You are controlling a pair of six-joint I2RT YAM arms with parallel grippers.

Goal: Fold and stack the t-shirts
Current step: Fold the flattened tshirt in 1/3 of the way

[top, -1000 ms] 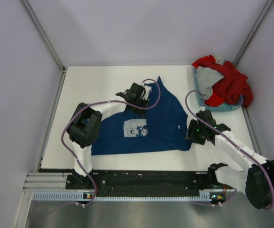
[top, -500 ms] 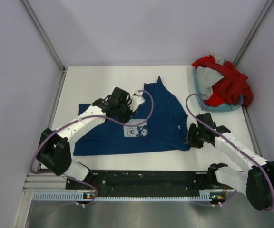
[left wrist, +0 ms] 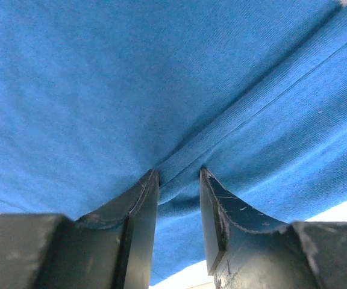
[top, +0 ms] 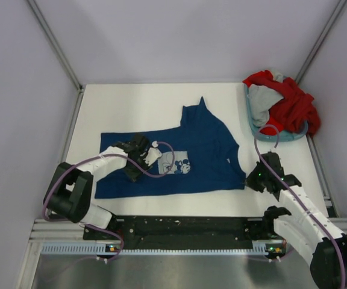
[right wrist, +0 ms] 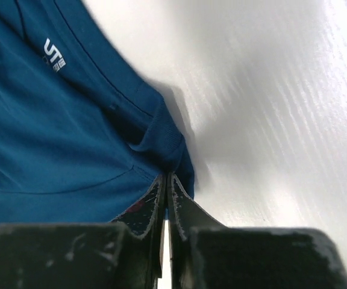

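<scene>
— As things stand now, what has changed on the table [top: 131,102]?

— My left gripper [left wrist: 179,174] has swung from the far side of the navy t-shirt [top: 203,150] to its left part. Its jaws stand part-way apart, with a ridge of blue cloth lying loose between them. The shirt's left edge lies about where it did before. My right gripper [right wrist: 166,176], half spread a moment ago, has pressed its jaws together at the shirt's near right corner. The hem bunches at the tips there and seems pinched.

— And the garment itself?

— It lies print-up and mostly flat across the middle of the table, with one peak of cloth pointing to the far side. The red t-shirt [top: 294,105] and grey t-shirt [top: 262,99] sit heaped in the basket [top: 250,114], far right.

— Meaning for the task?

— Spreading, I judge, is nearly done. Once both ends are held I can draw the cloth taut. No fold is made yet, and nothing is stacked.
</scene>
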